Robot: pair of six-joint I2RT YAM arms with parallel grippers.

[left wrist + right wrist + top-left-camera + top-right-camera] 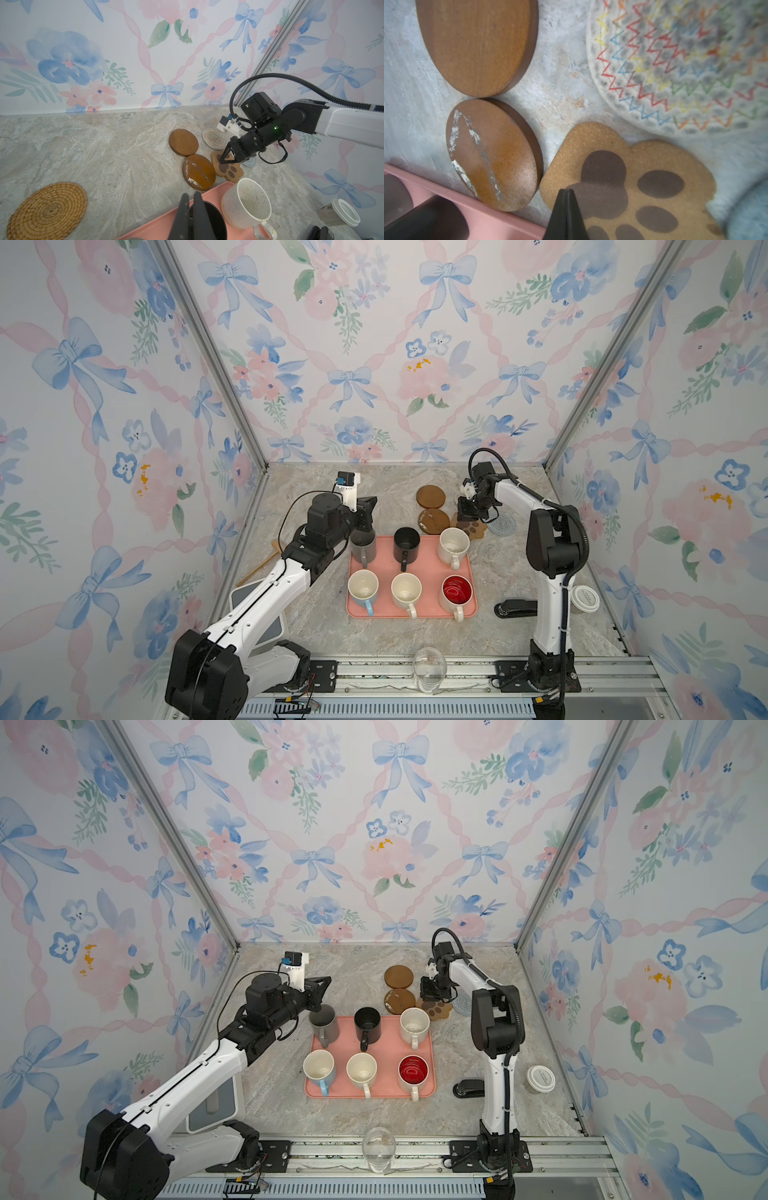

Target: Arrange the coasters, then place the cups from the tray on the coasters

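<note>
Closest in, well in front of the salmon-pink tray: a clear glass by the front rail, see-through and tough to read. Left of the tray, some grey-and-white flat gadget mostly buried under the left arm, no idea what. Right of the tray, a black stapler half cut off by the right arm, plus a lidded paper cup.

Inside the tray, six mugs, all upright. Near row: pale blue mug, cream mug, red-lined mug. Far row: grey mug partly covered by the gripper, black mug, speckled cream mug.

Left arm stretched high, left gripper hovering over the tray's far-left corner, fingers pressed together on nothing.

Left of the tray: rattan coaster, plain in the left wrist view, almost totally hidden behind the arm in both top views.

Just past the tray's far rim: scratched brown coaster and paw-print coaster. Right arm bent sharply at the elbow, right gripper pointing down, pinched closed, empty, tip at the paw-print's surface. Grey-blue woven coaster peeking out beside it.

Farthest: plain brown coaster, edge to edge with the scratched one, and white woven coaster, blocked in both top views.
</note>
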